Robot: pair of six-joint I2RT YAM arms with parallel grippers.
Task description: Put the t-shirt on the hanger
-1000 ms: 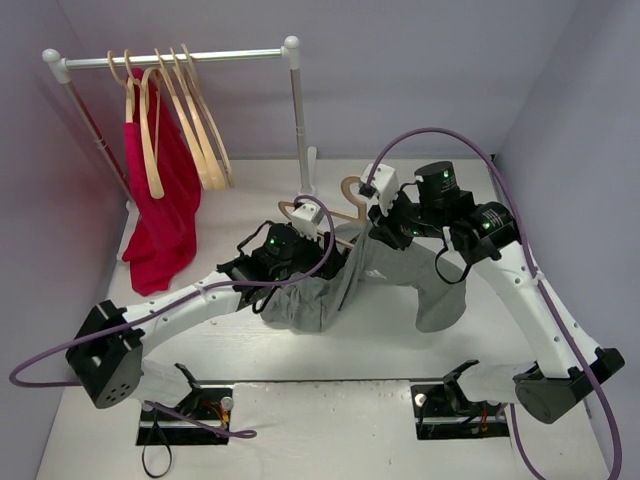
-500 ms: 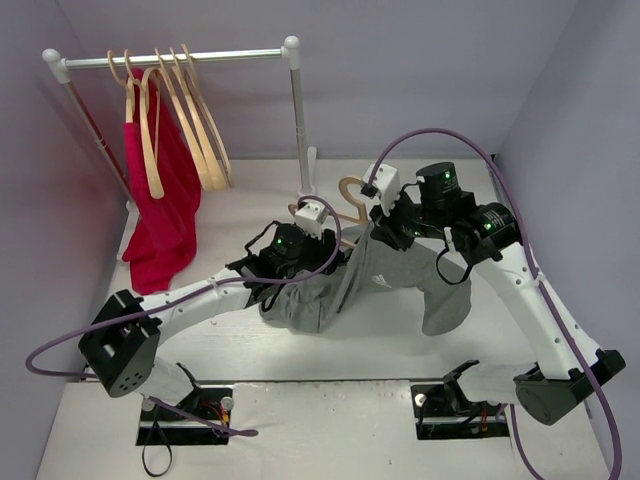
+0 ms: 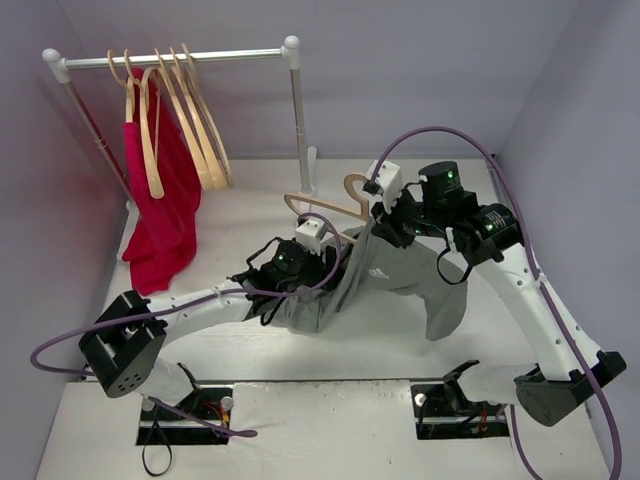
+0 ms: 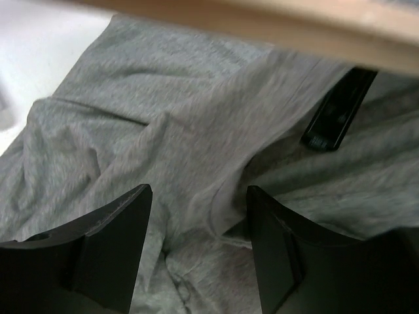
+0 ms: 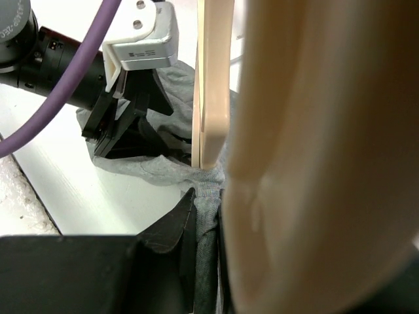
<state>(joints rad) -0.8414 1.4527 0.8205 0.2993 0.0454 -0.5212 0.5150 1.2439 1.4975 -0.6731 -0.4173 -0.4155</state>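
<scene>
Pale lilac walls close in a white table (image 3: 330,345). At the far left a white clothes rail (image 3: 170,58) carries several spare wooden hangers (image 3: 205,140) and a bright red garment (image 3: 160,220), well apart from the work.

Toward the middle, the left gripper (image 4: 196,252) hangs low over the bunched left half of the grey cotton t-shirt (image 3: 400,270). Its fingers stand partly spread with nothing between them, only rumpled grey cloth beneath.

The pale wooden hanger (image 3: 325,205) runs roughly left to right across the table's far middle. Its bare left arm juts out beyond the cloth, just past the left fingers. In the left wrist view it crosses the top of the frame.

At the right, the right gripper (image 3: 380,222) is clamped near the hanger's neck. A fold of shirt seems pinched alongside the wood, and the rest drapes down toward the near edge.

The left arm is much the nearer to the loose fabric. Its likely job is to take a fold of it and draw it up and over that bare arm.
</scene>
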